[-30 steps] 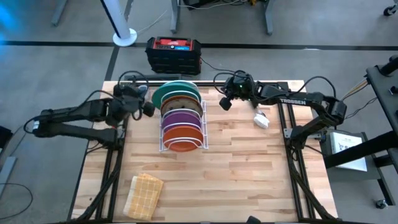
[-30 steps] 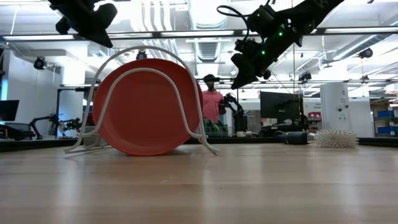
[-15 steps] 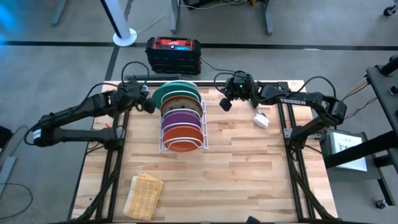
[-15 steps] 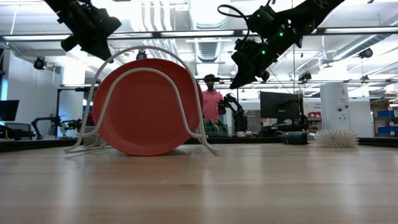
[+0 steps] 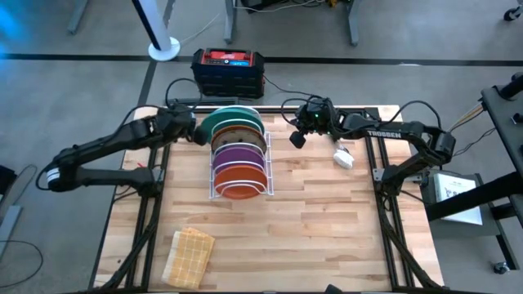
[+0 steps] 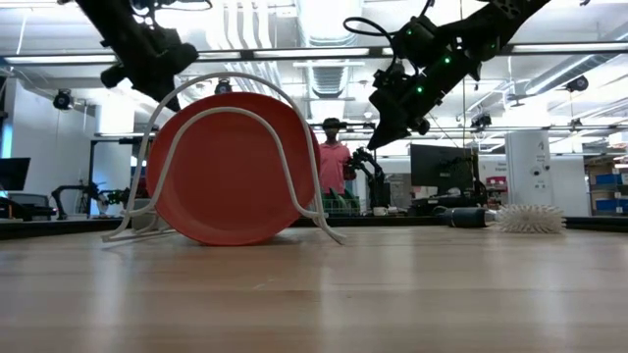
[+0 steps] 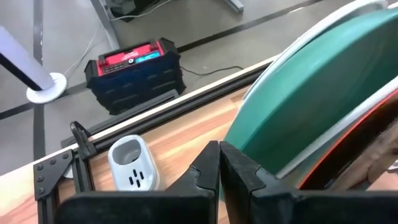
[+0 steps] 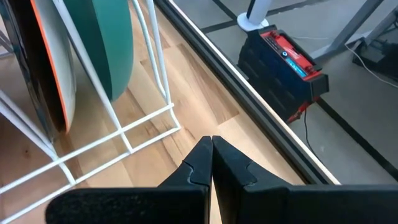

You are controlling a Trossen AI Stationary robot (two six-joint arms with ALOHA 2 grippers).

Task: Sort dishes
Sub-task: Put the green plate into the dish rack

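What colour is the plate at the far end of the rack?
Teal-green plate, clearest in the left wrist view.

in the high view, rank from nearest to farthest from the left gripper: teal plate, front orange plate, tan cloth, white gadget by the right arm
Measured from the left gripper, shut, beside the rack's far end:
1. teal plate, right beside it at the rack's back.
2. front orange plate, at the rack's near end.
3. tan cloth, near left corner.
4. white gadget, across the table by the right arm.

Two matte black jointed arms, looped black cables, white TROSSEN lettering on one, green wrist lights, dark tapered fingers (image 7: 217, 171)
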